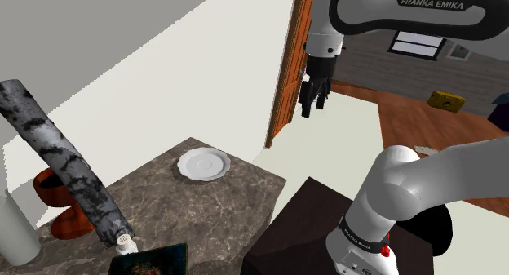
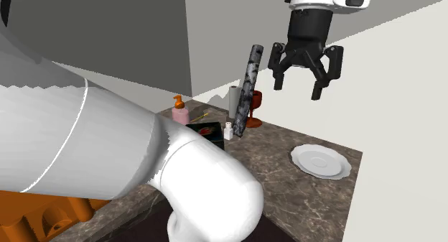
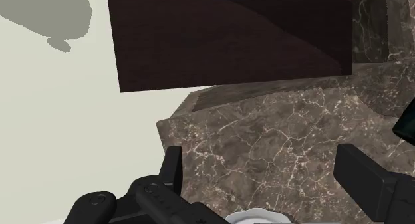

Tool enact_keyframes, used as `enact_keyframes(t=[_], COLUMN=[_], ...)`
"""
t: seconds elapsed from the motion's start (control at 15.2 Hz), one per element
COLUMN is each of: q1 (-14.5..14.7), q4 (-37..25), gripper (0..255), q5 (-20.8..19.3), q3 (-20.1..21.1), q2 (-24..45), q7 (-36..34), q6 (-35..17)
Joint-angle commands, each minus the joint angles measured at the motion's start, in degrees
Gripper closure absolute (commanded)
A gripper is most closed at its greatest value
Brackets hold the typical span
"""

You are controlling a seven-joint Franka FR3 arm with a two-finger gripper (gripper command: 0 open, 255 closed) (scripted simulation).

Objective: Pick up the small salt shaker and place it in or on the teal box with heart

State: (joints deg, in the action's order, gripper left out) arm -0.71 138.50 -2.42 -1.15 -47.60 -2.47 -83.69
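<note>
The fingers [image 2: 316, 86] are spread wide with nothing between them, hanging high in the air well above the counter [image 2: 280, 177]. In the wrist view the two fingers [image 3: 369, 183] frame bare brown-veined marble, with the rim of a white plate [image 3: 256, 218] showing between them. Beyond the counter's edge there lie the dark top of the stand [image 3: 233, 36] and a pale floor [image 3: 60, 123].

The second exterior view places the plate [image 2: 316, 160] on the counter below the fingers and a little off to one side. The small white salt shaker [image 2: 228, 129] stands well apart from them, far down and away on the counter's farther part. It is just beside a dark teal box [image 2: 204, 129] whose top carries a red mark.

The shoulder view shows the fingers [image 1: 308, 102] before an orange wooden door [image 1: 289, 69], with the plate [image 1: 204, 163] far beneath. The salt shaker [image 1: 124, 245] sits at the foot of a tall, tilted black-and-white marbled cylinder [image 1: 61, 155], next to the box [image 1: 151, 261].

That cylinder [image 2: 248, 86] leans away from the shaker, on the side nearer the fingers. Past it stand a red-brown goblet [image 2: 256, 104], a pale upright roll [image 2: 234, 100] and a pink bottle with an orange pump [image 2: 179, 110]. The shoulder view shows the goblet [image 1: 57, 192] and roll [image 1: 16, 232] behind the cylinder.
</note>
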Motion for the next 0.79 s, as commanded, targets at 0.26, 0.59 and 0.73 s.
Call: enact_keyframes(t=[0.26, 0.59, 0.73], q1=[1.38, 2.96, 3.53], q4=[1.49, 1.67, 1.2], gripper=[0, 0, 0], q5=[3.54, 7.32, 8.52], q3=[4.21, 9.36, 11.33], q2=[3.94, 10.65, 13.84], q7=[-5.22, -11.43, -13.86], q6=[-4.64, -10.78, -13.25])
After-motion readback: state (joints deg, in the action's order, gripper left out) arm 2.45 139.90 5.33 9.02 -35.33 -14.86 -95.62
